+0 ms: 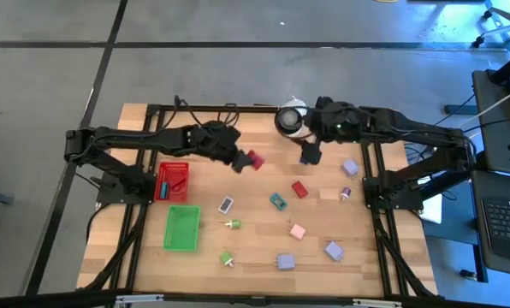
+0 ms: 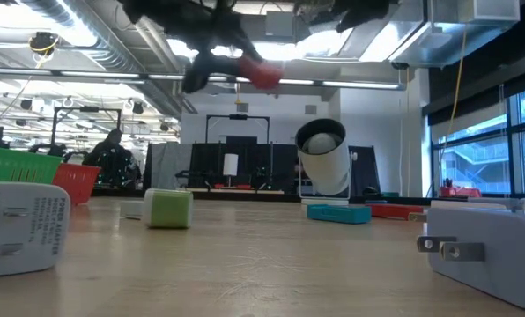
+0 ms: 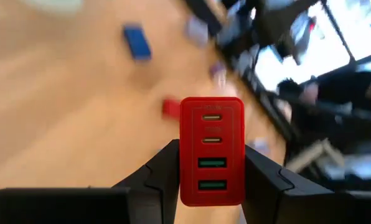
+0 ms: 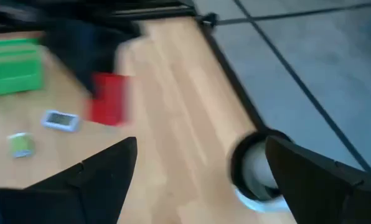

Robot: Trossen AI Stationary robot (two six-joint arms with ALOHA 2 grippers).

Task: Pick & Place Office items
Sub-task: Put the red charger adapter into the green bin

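Observation:
A red charger block (image 3: 211, 149) with several ports on its face hangs in the air above the table's far middle, and my left gripper (image 1: 243, 161) is shut on it. The same block shows in the high view (image 1: 256, 160) and in the low view (image 2: 262, 75), well above the wood. My right gripper (image 4: 201, 177) stands open with nothing between its fingers. It is high up, to the right of the block, near the white round object (image 1: 291, 120). My left gripper pinches the red block's two long side faces (image 3: 187, 163) between its two fingers, at the block's lower half. The fingers come from the table's left, slanting down. The block stands up beyond the fingertips with its port face toward the wrist camera, lifted clear of the table.
A red mesh tray (image 1: 172, 180) and a green one (image 1: 182, 228) sit at the left. Small pieces lie scattered over the middle and right: a red one (image 1: 299, 189), teal (image 1: 278, 202), pink (image 1: 298, 231), lavender (image 1: 285, 261), a blue block (image 3: 134, 42), and green pins (image 1: 231, 224).

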